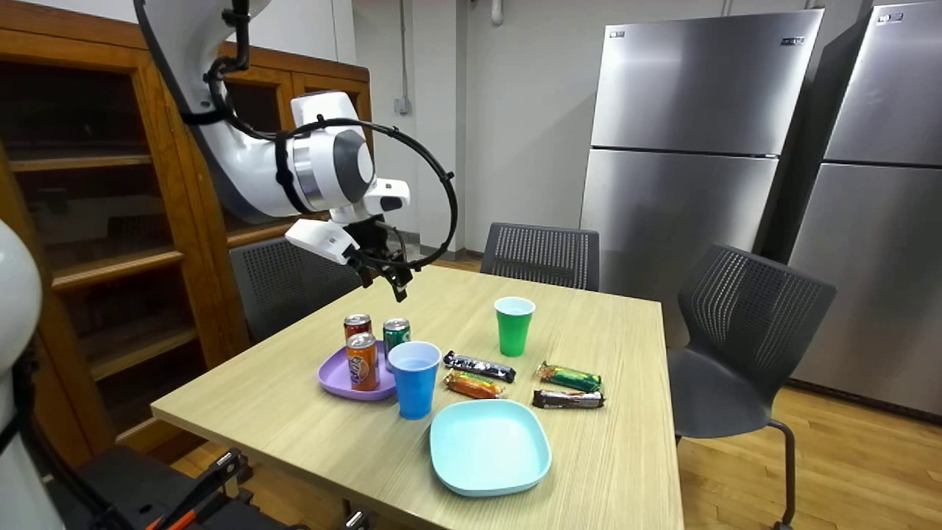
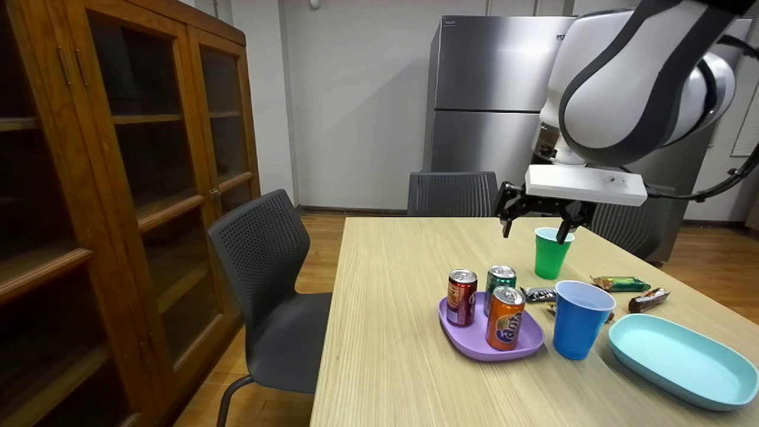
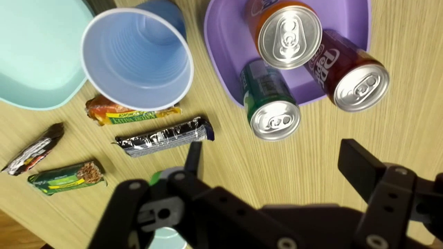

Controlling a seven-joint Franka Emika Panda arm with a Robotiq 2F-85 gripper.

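My gripper (image 1: 383,287) is open and empty above the table, and shows open in an exterior view (image 2: 533,234) and the wrist view (image 3: 271,155). Nearest in the wrist view is a green can (image 3: 270,100), its top just ahead of the gap between the fingers. It stands upright on a purple plate (image 2: 456,344) with an orange Fanta can (image 2: 506,320) and a dark red Dr Pepper can (image 2: 461,299). A blue cup (image 1: 414,383) stands upright beside the plate. A green cup (image 1: 514,327) stands farther off; the left finger partly hides it in the wrist view.
A turquoise plate (image 1: 489,449) lies near the table edge. Several wrapped bars lie on the table: a black-silver one (image 1: 480,366), an orange one (image 1: 473,385), a green one (image 1: 570,377) and a brown one (image 1: 568,400). Chairs (image 1: 541,254) surround the table; a wooden cabinet (image 2: 136,196) stands behind.
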